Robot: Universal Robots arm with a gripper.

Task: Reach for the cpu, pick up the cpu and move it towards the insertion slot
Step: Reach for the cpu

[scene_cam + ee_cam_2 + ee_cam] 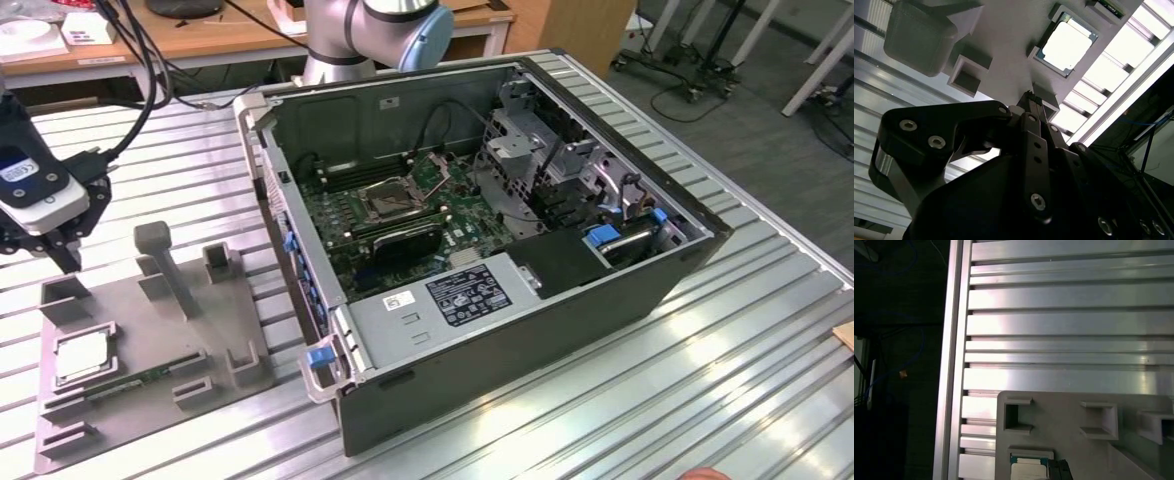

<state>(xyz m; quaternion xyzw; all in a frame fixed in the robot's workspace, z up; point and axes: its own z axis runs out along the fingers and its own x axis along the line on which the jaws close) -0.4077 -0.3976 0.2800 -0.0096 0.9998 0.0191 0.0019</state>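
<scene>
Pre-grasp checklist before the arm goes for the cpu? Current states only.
1. cpu lying flat in its pocket on the grey fixture, top uncovered: ok.
2. gripper empty: ok, nothing is held.
3. Jaws open for the grasp: not ok, they look shut.
4. Gripper lined up over the cpu: not ok, it hangs above the fixture, off to one side and apart from the chip.
5. insertion slot free of anything lying in it: ok, it looks empty from the exterior view.
</scene>
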